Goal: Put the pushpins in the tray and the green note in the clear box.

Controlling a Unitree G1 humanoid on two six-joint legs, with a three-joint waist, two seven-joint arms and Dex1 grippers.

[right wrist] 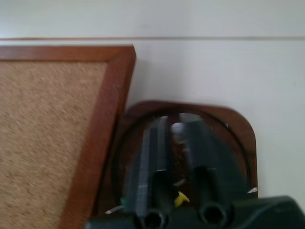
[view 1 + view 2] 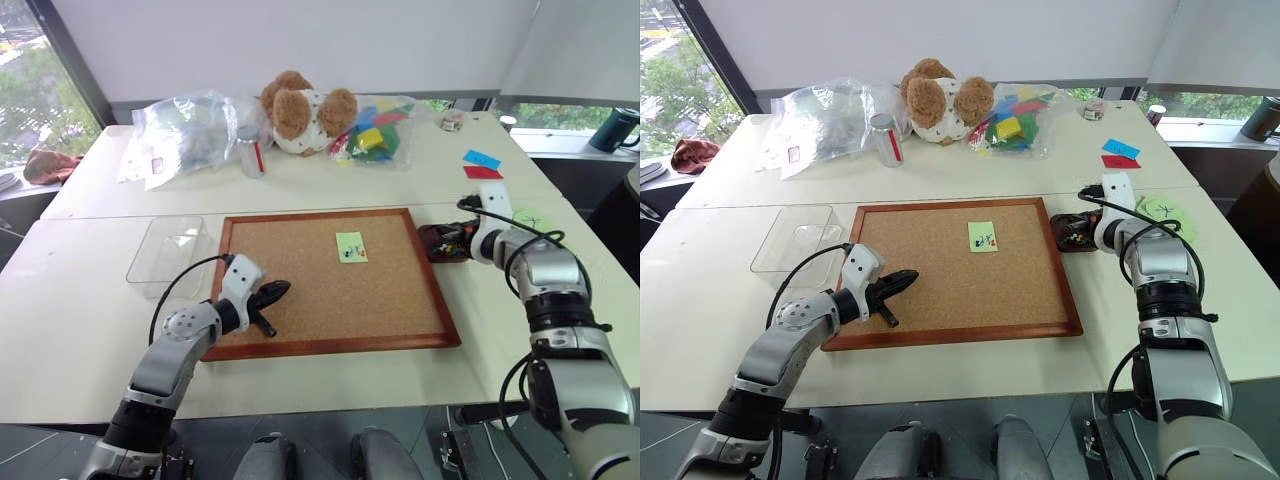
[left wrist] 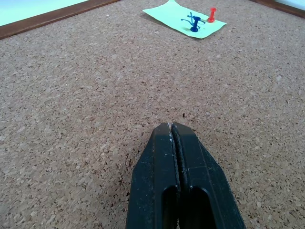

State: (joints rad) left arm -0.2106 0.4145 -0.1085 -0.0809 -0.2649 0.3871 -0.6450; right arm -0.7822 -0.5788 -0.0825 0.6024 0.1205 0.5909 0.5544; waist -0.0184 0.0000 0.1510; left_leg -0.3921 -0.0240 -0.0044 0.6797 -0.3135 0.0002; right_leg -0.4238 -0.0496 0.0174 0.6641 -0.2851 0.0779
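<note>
The green note [image 2: 351, 247] lies on the cork board [image 2: 300, 300], held by a blue pushpin [image 3: 194, 26] and a red pushpin [image 3: 211, 14]. The dark tray [image 2: 437, 253] sits just off the board's right edge. My right gripper [image 1: 175, 121] hangs over the tray, open. A small pale pin blurs between its tips, and a yellow pin [image 1: 181, 198] lies in the tray below. Low over the board's near left part is my left gripper [image 3: 171, 128], shut and empty, well short of the note. The clear box [image 2: 170, 250] stands left of the board.
At the back of the table are a teddy bear [image 2: 300, 110], crinkled plastic bags [image 2: 185, 125], a bag of coloured blocks [image 2: 375, 130] and a small jar [image 2: 250, 152]. Blue [image 2: 482, 158] and red [image 2: 483, 172] notes and a green note pile [image 2: 1165, 212] lie at the right.
</note>
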